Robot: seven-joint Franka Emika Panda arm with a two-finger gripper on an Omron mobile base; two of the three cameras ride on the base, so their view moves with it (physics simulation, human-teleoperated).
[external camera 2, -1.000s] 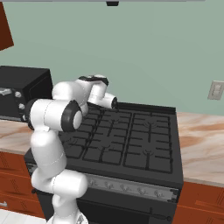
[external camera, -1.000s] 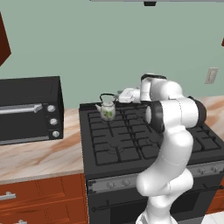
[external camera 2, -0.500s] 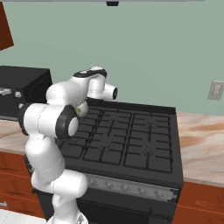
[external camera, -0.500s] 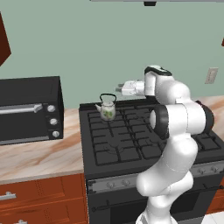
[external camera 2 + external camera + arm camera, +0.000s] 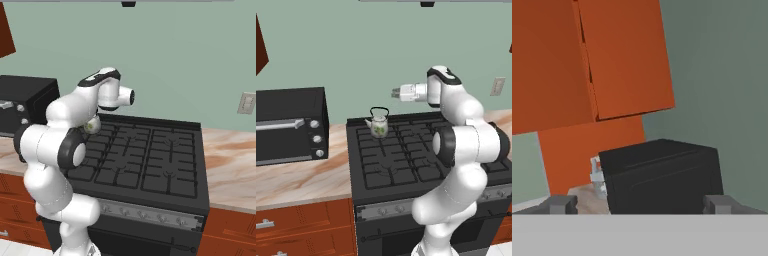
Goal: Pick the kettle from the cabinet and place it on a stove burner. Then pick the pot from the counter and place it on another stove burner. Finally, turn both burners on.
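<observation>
The small cream kettle (image 5: 378, 125) with green leaf print stands upright on the stove's back-left burner (image 5: 381, 136); in the right base view a sliver of the kettle (image 5: 92, 125) peeks out behind my arm. My gripper (image 5: 393, 92) hovers above and to the right of it, level, pointing left and holding nothing. In the hand view my gripper (image 5: 640, 205) is open, with its fingertips (image 5: 562, 204) far apart. It faces the reddish-brown cabinet (image 5: 622, 60) and a black toaster oven (image 5: 662, 175). The pot is out of view.
The toaster oven (image 5: 288, 125) sits on the marbled counter (image 5: 301, 180) left of the range. A grey knob strip (image 5: 145, 215) runs along the stove front. More counter (image 5: 230, 150) lies right of the stove, under a wall outlet (image 5: 247, 102). The other burners (image 5: 406, 165) are bare.
My hand has lifted away from the kettle and turned towards the left, with the arm's upper joints swinging round. The kettle stays on its burner.
</observation>
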